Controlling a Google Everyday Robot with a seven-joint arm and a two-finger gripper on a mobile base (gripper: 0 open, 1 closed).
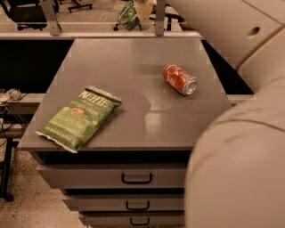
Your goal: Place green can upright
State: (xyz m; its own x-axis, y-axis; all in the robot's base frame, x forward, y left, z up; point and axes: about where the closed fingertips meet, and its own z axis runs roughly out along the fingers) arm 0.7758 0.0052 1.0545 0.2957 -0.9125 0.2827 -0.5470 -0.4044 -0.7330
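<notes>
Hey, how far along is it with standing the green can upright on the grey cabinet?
Done: the small dented green metal can is picked up, clear of the grey cabinet top. In hand: the gripper holds it in the air beyond the far edge. Left: bring it down and set it upright, away from the red and white can lying on its side and the flat green chip bag.
</notes>
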